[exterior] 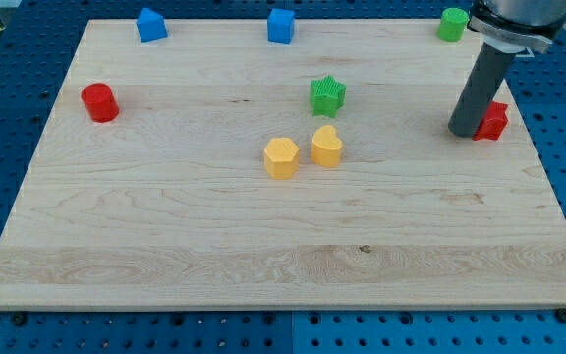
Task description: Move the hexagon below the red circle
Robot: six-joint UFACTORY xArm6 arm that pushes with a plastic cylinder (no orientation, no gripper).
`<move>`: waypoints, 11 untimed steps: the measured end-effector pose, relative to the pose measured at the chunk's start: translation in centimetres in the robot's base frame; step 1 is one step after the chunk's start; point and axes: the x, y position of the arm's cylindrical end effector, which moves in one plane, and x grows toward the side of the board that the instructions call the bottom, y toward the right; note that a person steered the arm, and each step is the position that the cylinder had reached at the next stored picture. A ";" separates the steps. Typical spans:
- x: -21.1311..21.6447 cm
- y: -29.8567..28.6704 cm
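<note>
The near part of the wooden worktop, toward the view's bottom, carries no blocks. The first things met going back are two yellow blocks near the middle. The yellow hexagon lies a little left of centre. Just beside it, to the view's right and slightly farther back, is the yellow heart-shaped block; a narrow gap shows between the two.

Behind the heart block stands the green star, close to it but apart. On the view's far left, at about the same depth, the red circle stands alone near the worktop's left edge, well apart from the hexagon.

On the view's right, my tip rests on the worktop just beside a red block, whose shape is partly hidden by the rod; they look to be touching or nearly so. My tip is well apart from the hexagon. The arm carries no end effector that opens or closes, only this dark rod.

Along the far edge, from the view's left to right, are a blue block with a peaked top, a blue cube and a green block whose shape is unclear.
</note>
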 end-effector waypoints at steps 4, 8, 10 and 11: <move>-0.3 -8.1; 3.3 -24.9; 5.1 -21.5; 5.1 -20.7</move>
